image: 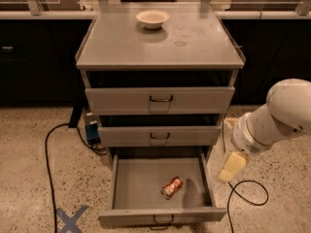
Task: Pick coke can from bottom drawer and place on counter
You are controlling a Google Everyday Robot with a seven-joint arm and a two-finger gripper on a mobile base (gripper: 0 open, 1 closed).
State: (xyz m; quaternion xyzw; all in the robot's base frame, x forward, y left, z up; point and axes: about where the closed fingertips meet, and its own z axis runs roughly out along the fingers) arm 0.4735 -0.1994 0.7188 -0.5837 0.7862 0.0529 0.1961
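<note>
The coke can (pixel 172 187) lies on its side in the open bottom drawer (pixel 160 215), right of the middle. The two drawers above are slightly ajar. The counter (pixel 160 45) carries only a white bowl (pixel 152 18) at the back. My gripper (pixel 227 148) hangs at the right of the cabinet, just outside the bottom drawer's right wall and above the can's level. It is open and empty, with one cream finger (pixel 232 165) pointing down towards the floor.
A black cable (pixel 48 164) runs over the speckled floor at the left and another loops at the right (pixel 248 193). A blue tape cross (pixel 70 218) marks the floor at the lower left. A small blue box (pixel 91 130) sits beside the cabinet. Dark benches stand behind.
</note>
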